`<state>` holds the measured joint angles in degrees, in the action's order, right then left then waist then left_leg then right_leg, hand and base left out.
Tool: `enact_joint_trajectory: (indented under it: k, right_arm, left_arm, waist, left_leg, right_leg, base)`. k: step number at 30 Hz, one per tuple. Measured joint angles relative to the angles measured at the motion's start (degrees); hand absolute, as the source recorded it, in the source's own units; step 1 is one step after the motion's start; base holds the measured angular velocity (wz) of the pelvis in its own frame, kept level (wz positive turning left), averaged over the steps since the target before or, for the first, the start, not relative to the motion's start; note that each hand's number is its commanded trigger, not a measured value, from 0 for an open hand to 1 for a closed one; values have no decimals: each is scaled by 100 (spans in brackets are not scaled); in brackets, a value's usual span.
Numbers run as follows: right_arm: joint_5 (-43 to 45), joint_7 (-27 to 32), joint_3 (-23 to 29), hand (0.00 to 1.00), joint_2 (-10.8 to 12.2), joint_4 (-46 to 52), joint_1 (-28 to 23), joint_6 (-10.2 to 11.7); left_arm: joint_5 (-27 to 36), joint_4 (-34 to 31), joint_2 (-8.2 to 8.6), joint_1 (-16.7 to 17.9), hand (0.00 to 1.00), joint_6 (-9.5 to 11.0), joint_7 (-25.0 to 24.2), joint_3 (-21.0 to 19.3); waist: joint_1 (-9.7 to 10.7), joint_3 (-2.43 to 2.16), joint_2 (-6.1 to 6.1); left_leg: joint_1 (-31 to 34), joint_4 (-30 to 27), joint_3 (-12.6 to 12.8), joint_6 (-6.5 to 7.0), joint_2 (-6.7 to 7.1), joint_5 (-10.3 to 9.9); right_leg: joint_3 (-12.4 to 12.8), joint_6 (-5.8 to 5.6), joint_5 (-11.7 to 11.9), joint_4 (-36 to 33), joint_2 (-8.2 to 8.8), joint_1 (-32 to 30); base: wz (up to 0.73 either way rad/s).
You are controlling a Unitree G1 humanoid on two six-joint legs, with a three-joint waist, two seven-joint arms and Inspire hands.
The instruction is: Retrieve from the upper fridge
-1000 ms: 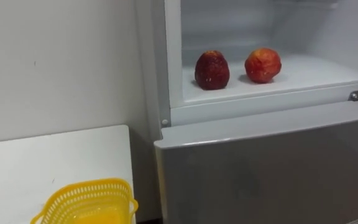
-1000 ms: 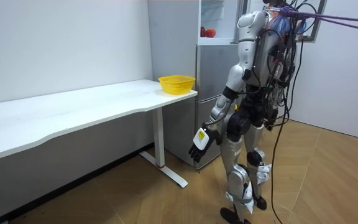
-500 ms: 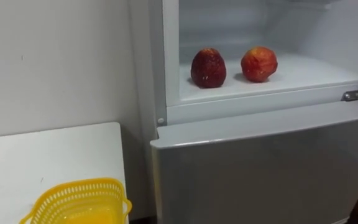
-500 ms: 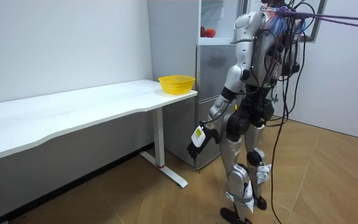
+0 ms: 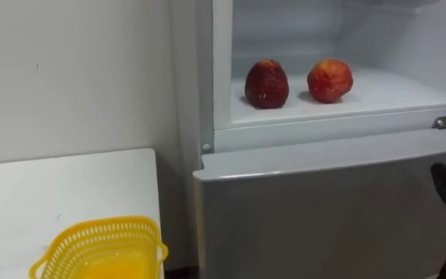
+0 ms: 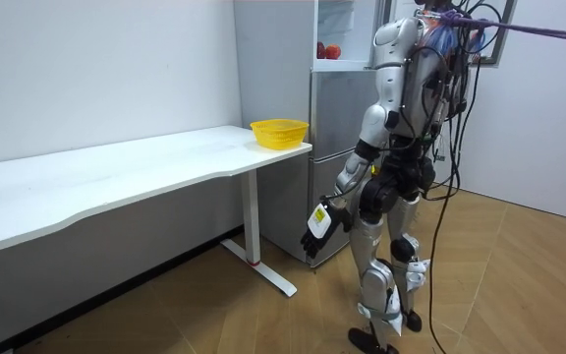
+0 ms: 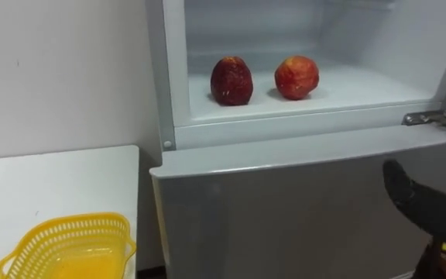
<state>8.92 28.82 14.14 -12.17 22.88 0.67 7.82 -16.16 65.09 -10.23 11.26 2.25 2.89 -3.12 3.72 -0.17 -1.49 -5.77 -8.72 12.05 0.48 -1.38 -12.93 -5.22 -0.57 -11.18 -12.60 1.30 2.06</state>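
Up-left of my newly raised right hand (image 7: 423, 205) (open or closed, cannot tell), dark fruit (image 5: 266, 84) and red fruit (image 5: 330, 80), 2 targets, sit on the shelf (image 5: 393, 97); reach seems begun. Left hand (image 6: 318, 220) hangs slack-fingered.

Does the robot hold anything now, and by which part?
Nothing is held. The left hand hangs empty, the right hand is empty before the fridge, and the two fruits lie on its shelf.

Shelf (image 5: 393, 91), dark fruit (image 5: 266, 84), red fruit (image 5: 330, 80), table (image 5: 45, 194), basket (image 5: 99, 249)
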Motion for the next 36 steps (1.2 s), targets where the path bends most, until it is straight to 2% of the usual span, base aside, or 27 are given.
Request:
enact_joint_trajectory:
  k: [2,5,7,10,15,21,24,26,30,31,32,34,36]
  right_arm:
    - [48,3,0,0,-144,83,164,106]
    - [48,-52,-42,0,-223,85,310,111]
    - [49,-166,-112,0,-244,85,329,110]
    - [-31,-362,-228,0,-270,69,476,109]
    - [-112,-582,-378,0,-394,19,1006,90]
    - [-274,-710,-568,0,-399,-238,1425,73]
    - [-279,-785,-688,0,-405,-448,1668,74]
    - [-253,-852,-790,0,-421,-788,2063,74]
    - [-174,-902,-905,0,-451,-1094,2349,75]
    - [-157,-905,-966,0,-520,-1172,2411,73]
    - [-162,-906,-1025,0,-617,-1226,2440,58]
    - [-167,-925,-1098,0,-666,-1328,2531,-40]
    - [-206,-962,-1101,0,-697,-1355,2539,-144]
  left_arm:
    - [-164,34,-31,3,0,-7,-12,2]
    - [-206,123,-53,8,0,-42,-76,15]
    - [-209,113,-106,-19,0,-76,-149,135]
    - [-389,117,-152,-55,0,-112,-338,168]
    - [-802,85,-119,-171,0,-205,-481,160]
    - [-828,-10,-65,-173,0,-329,-485,180]
    - [-836,-92,-68,-175,0,-356,-598,228]
    - [-922,-98,-83,-196,0,-356,-716,229]
    - [-998,-138,-143,-195,0,-361,-872,234]
    - [-1083,-209,-145,-178,0,-382,-882,234]
    - [-1104,-272,-145,-173,0,-400,-881,251]
    - [-1105,-324,-147,-171,0,-473,-871,283]
    - [-1109,-369,-158,-161,0,-503,-866,281]
  waist:
    - [-68,-1,-90]
    - [-111,16,-173]
    - [-110,4,-211]
    - [-163,13,-197]
    - [-295,24,-160]
    - [-475,36,-138]
    - [-562,40,-156]
    - [-577,42,-169]
    - [-609,42,-210]
    - [-649,50,-223]
    - [-700,53,-235]
    - [-720,58,-268]
    - [-742,41,-309]
  left_leg:
    - [12,-20,-3,-5,-2,6]
    - [21,-81,-56,-6,1,6]
    - [25,-92,-107,-5,5,6]
    - [41,-115,-207,-4,11,6]
    - [111,-163,-306,-9,-3,6]
    - [111,-229,-417,-20,-3,15]
    - [142,-268,-469,-19,4,16]
    - [151,-274,-478,-19,1,16]
    - [168,-294,-533,-20,-2,15]
    - [195,-301,-537,-20,-3,15]
    - [202,-302,-551,-20,0,15]
    - [214,-301,-584,-20,3,15]
    - [219,-301,-621,-23,1,17]
  right_leg:
    - [-11,6,3,2,2,-5]
    - [-70,9,6,9,21,20]
    - [-146,9,7,9,35,39]
    - [-290,10,9,20,56,103]
    - [-378,39,27,21,44,98]
    - [-444,51,35,20,47,118]
    - [-481,51,35,14,56,108]
    - [-518,53,36,2,59,101]
    - [-611,54,36,2,63,127]
    - [-618,55,37,2,63,126]
    - [-628,56,38,2,65,125]
    - [-651,56,38,2,66,126]
    - [-691,56,38,6,64,135]
  base:
    - [0]
    - [7]
    - [16]
    - [13]
    - [9]
    - [5]
    - [3]
    - [0]
    - [7]
    - [0]
    - [4]
    - [7]
    - [8]
